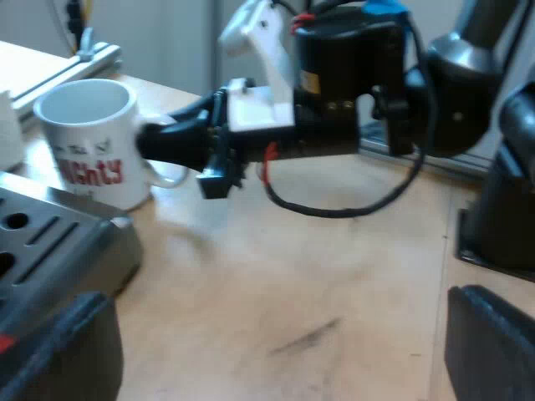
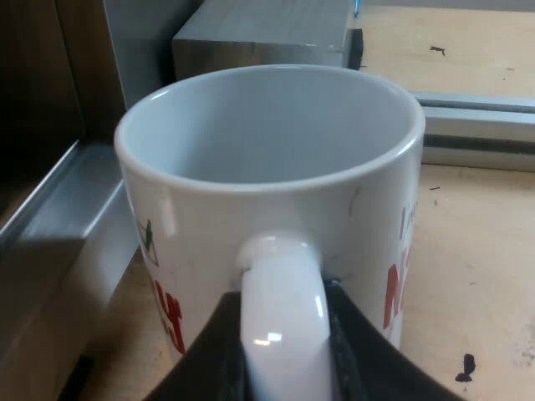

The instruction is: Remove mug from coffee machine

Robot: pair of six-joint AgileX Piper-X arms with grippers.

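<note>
A white mug (image 1: 88, 138) with red lettering is upright beside the corner of the espresso machine's metal drip tray (image 1: 58, 242), over the wooden table. My right gripper (image 1: 180, 144) reaches it from the side, at its handle. In the right wrist view the mug (image 2: 267, 159) is empty, and my right gripper (image 2: 282, 338) is shut on the mug's handle (image 2: 280, 309), one black finger (image 2: 219, 355) on each side. My left gripper (image 1: 276, 359) hangs open above bare table, apart from the mug, with nothing between its fingers (image 1: 491, 342).
The wooden table (image 1: 318, 276) stretches beyond the drip tray. An aluminium rail (image 1: 79, 63) runs behind the mug. A black arm base (image 1: 501, 209) stands on the table. A grey metal block (image 2: 263, 33) and a rail (image 2: 476, 125) lie beyond the mug.
</note>
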